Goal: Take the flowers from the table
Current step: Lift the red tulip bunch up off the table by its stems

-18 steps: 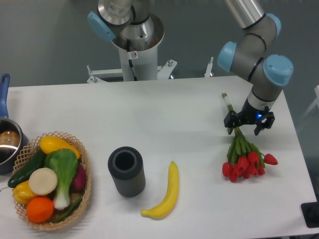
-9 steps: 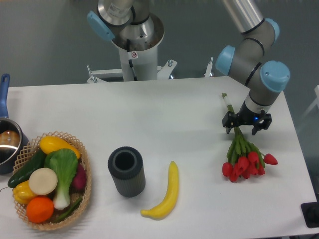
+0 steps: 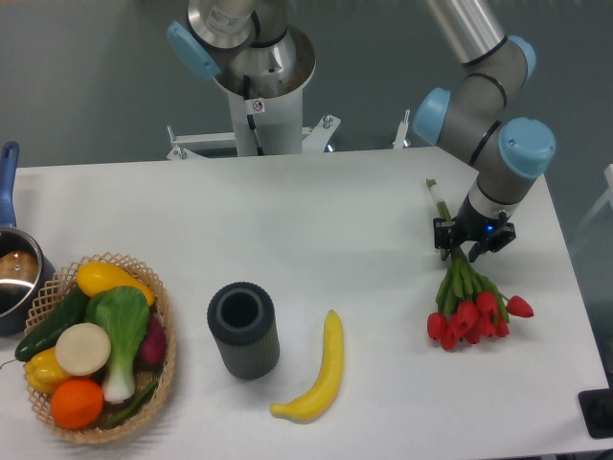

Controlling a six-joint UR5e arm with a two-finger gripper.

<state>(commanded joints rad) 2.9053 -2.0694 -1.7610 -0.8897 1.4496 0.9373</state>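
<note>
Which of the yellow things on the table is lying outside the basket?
The banana, lying alone on the white table right of the dark cylinder. The other yellow items, a squash and a pepper, sit inside the wicker basket.

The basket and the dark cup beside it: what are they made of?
The basket looks like woven wicker or rattan: tan, matte, with an open looped rim. The dark cup seems rubber or plastic: matte charcoal, ribbed all round its wall. Neither can be told for certain.

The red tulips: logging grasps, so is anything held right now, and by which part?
The end effector has closed around the red tulip bunch at its green stems, above the blooms; the bunch lies on the table.
</note>
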